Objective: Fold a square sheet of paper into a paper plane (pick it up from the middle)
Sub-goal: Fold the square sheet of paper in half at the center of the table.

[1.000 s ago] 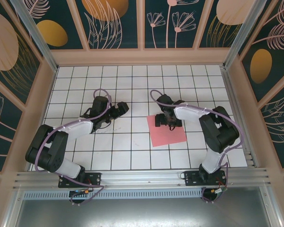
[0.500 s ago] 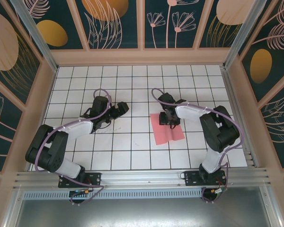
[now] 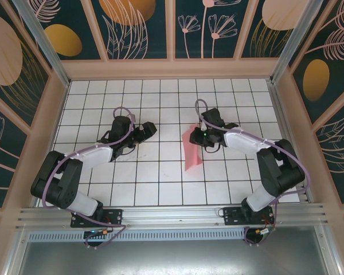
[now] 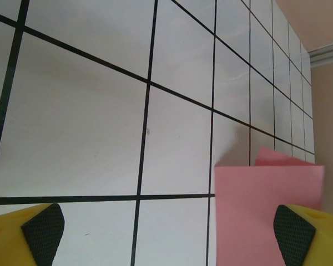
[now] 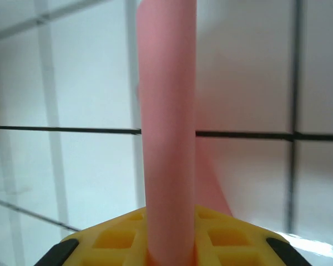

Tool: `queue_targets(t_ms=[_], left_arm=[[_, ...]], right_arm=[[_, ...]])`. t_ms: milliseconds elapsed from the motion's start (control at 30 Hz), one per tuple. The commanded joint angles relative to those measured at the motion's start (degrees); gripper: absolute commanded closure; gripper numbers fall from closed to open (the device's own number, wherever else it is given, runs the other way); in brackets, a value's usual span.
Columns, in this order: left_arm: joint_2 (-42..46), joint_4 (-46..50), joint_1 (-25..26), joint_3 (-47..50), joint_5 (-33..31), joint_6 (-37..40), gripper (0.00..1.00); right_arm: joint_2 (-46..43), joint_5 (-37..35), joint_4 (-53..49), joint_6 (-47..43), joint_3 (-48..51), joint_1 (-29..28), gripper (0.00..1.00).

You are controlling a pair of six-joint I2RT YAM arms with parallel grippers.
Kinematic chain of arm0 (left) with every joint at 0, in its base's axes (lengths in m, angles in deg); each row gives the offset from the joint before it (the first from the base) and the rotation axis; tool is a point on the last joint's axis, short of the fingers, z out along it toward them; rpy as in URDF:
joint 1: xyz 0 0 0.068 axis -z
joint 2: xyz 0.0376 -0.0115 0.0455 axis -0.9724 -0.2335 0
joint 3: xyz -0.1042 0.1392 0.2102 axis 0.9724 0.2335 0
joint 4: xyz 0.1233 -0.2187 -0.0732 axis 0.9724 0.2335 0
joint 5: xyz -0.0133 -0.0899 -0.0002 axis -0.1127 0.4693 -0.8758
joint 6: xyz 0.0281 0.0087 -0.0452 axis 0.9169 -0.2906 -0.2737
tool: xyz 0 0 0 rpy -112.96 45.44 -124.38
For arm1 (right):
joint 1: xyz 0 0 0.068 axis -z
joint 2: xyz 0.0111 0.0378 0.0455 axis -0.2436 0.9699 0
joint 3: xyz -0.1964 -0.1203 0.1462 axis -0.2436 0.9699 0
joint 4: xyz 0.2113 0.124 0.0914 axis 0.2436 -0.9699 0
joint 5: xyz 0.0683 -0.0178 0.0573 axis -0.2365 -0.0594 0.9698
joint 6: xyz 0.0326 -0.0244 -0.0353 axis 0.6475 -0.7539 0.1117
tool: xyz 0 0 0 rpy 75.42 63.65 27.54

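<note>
We've got the right tool [image 3: 200,137] pinched tight on the square sheet of paper [image 3: 191,154] around mid-worktop [image 3: 160,172]; the pink sheet droops below it, bent into a narrow fold; from the right wrist we see it running up between the yellow fingers [image 5: 227,241]; the left tool [image 3: 147,131] sits well apart, jaws wide, gripping nothing.

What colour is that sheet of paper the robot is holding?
The sheet of paper is plain salmon pink, clearest in the right wrist view.
</note>
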Motion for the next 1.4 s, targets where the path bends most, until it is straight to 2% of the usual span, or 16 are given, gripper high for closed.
queue_targets(t_ms=[0, 233, 333, 500, 667, 900, 1100, 1367], left_arm=[[1.2, -2.1, 0.2, 0.5, -0.8, -0.8, 0.01], [2.8, 0.0, 0.2, -0.1, -3.9, -0.3, 0.01], [3.0, 0.2, 0.2, -0.4, -4.2, -0.3, 0.01], [2.6, -0.5, 0.2, -0.4, -3.1, -0.5, 0.01], [2.3, -2.9, 0.2, 0.3, 0.1, -0.7, 0.01], [1.7, -6.0, 0.2, 1.1, 4.7, -1.4, 0.02], [1.1, -8.7, 0.2, 2.0, 8.5, -1.9, 0.08], [-1.0, -11.7, 0.2, 2.7, 12.4, -3.3, 0.26]], right_arm=[[-0.2, 13.1, 13.7, 5.8, 0.8, 0.1, 0.79], [4.8, 20.3, 24.3, 10.0, -0.7, 0.6, 0.79], [8.0, 21.5, 25.6, 10.6, -0.7, 1.3, 0.79], [12.9, 20.4, 23.9, 9.0, -0.7, 2.7, 0.79], [15.5, 15.4, 17.5, 5.2, -2.4, 3.4, 0.77], [15.8, 9.8, 11.1, 2.3, -4.1, 3.4, 0.67], [14.5, 6.3, 7.6, 0.9, -5.0, 3.3, 0.58], [13.6, 3.3, 5.0, 0.5, -5.4, 2.7, 0.48]])
